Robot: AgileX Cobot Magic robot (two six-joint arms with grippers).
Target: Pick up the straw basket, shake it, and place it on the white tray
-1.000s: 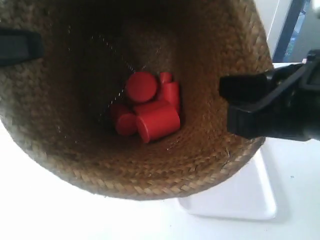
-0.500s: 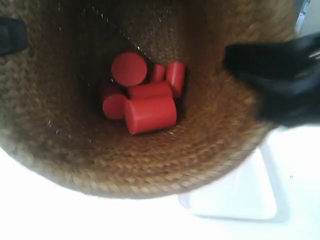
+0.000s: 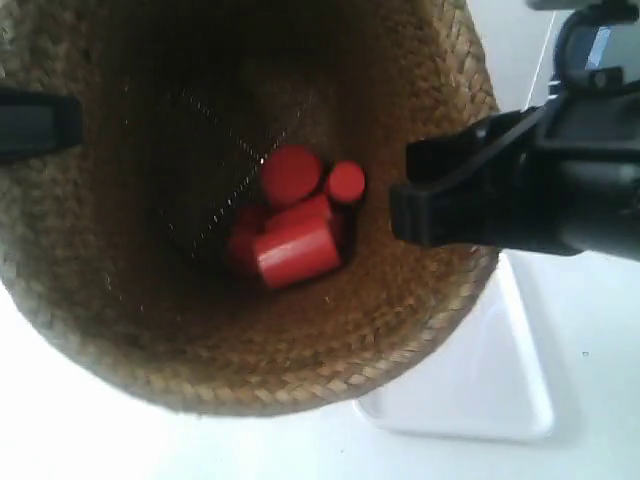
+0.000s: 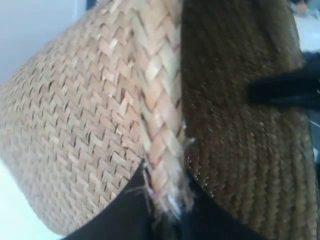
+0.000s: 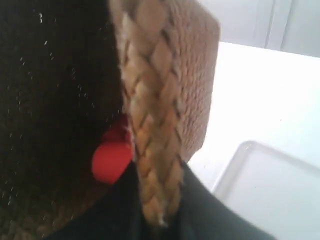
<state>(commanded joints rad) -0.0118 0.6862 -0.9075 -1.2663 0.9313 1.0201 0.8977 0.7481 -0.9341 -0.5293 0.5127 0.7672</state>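
So, the straw basket (image 3: 250,350) is held up off the table, with the left gripper (image 4: 167,212) and right gripper (image 5: 156,212) each pinching its braided rim. The white tray (image 3: 495,385) peeks out at the basket's 4 o'clock, and there are red cylinders (image 3: 295,250) inside.

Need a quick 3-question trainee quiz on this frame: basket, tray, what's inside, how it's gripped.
1. True or false: the straw basket sits flat on the white tray.
2. What lies at the bottom of the basket? A) red cylinders B) green balls C) nothing
3. Fill in: both arms' jaws pinch the basket by its ____.

Key: 1 false, it is held up in the air, with the tray partly showing past its edge. 2 A. 3 rim.
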